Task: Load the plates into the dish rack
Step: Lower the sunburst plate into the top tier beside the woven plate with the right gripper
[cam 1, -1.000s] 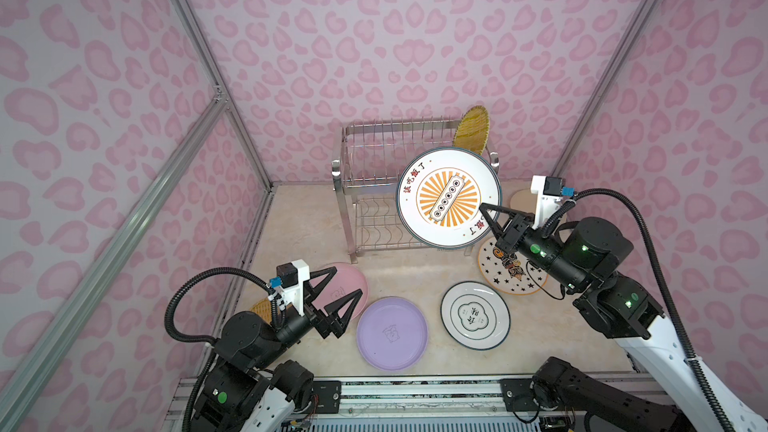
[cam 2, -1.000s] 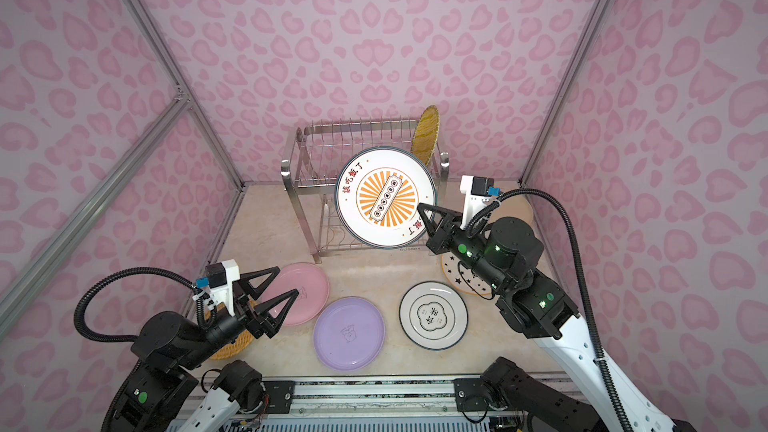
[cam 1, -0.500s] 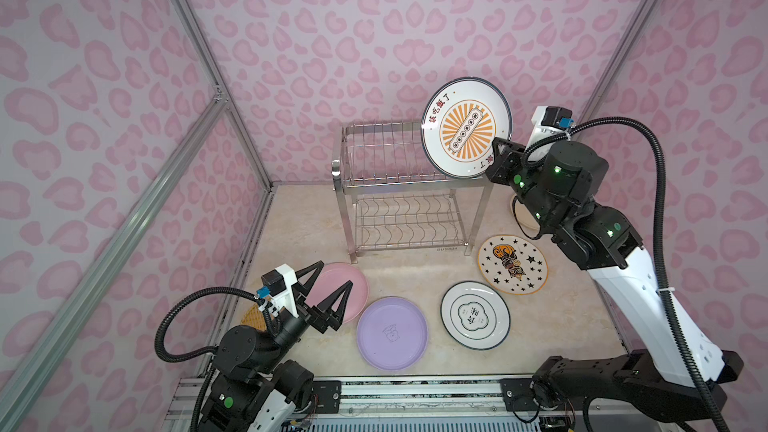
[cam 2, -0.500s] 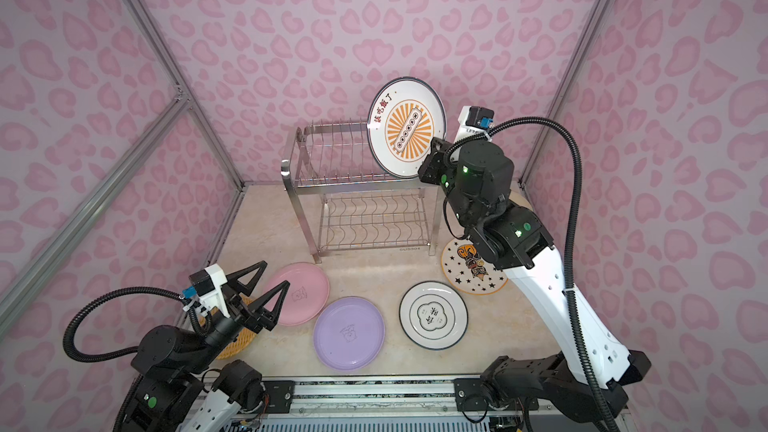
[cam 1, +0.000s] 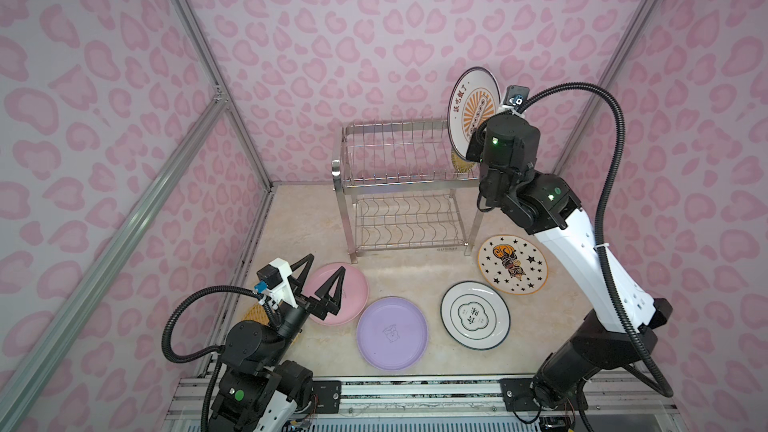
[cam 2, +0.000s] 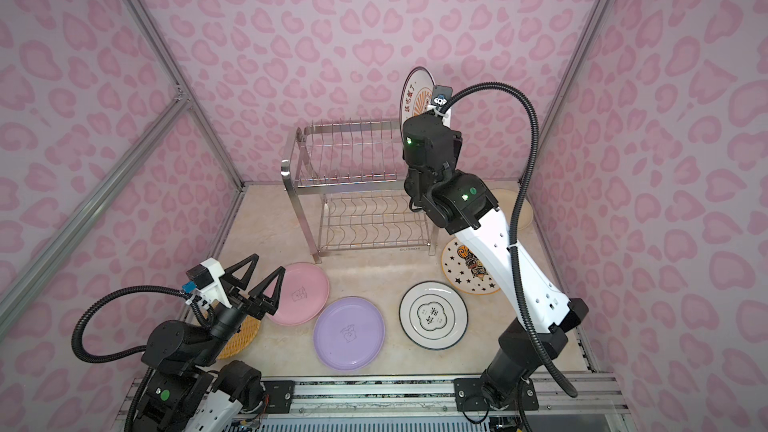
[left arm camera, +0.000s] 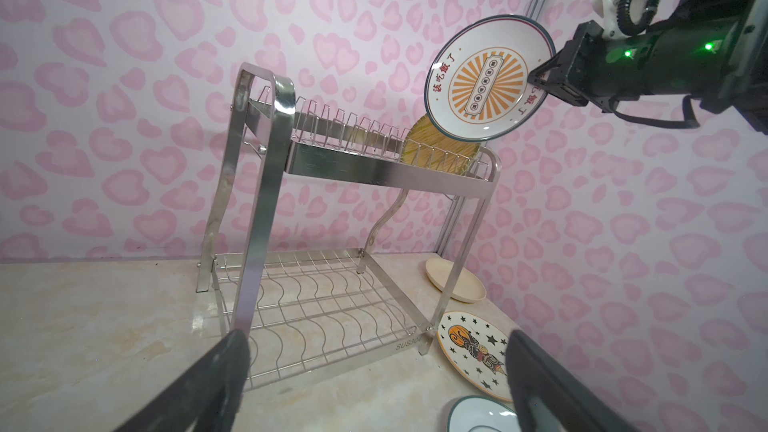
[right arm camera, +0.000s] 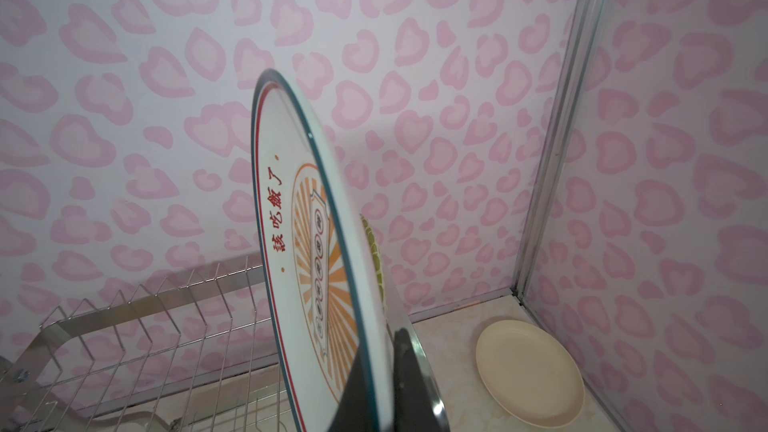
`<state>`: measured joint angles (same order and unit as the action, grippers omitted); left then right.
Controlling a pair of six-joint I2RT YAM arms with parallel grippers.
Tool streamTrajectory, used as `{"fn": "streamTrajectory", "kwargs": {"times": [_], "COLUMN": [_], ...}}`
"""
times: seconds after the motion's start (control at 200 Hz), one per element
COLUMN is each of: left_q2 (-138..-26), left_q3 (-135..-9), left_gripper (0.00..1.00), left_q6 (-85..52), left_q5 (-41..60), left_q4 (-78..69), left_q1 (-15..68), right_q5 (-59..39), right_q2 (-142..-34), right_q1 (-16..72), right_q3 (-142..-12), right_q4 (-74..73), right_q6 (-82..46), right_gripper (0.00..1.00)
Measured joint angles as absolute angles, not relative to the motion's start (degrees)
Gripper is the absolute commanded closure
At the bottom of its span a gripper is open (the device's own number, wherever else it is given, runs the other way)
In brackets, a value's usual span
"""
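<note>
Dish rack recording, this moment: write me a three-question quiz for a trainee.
1. True or false: the right gripper is shut on the orange-radial plate, held on edge over the rack.
2. Which plate already stands in the top tier? A pink plate; B yellow striped plate; C lilac plate.
3. Fill in: the left gripper is ____.
Key: 1 true; 2 B; 3 open.
</note>
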<state>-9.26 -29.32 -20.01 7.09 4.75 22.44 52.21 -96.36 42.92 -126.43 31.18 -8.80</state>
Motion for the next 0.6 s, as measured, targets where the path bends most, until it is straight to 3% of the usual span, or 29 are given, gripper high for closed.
{"fn": "streamTrajectory", "kwargs": {"times": [0.255, 0.6], "left_q2": [-9.3, -9.5], "left_q3": [-29.3, -29.3], "left_gripper": [0.03, 0.03], "left_q6": [-21.3, -21.5], "left_q5": [8.6, 9.2], "left_q4": [4.8, 4.8], "left_q1": [20.9, 20.3], "right_q5": [61.1, 60.7], "right_q2": [-106.8, -110.7], "right_q1": [44.2, 42.4], "right_q3": [-138.4, -142.4], "right_q4": [31.5, 37.3], "right_q6": [-0.9, -2.1], "right_gripper": [1.0, 1.0]}}
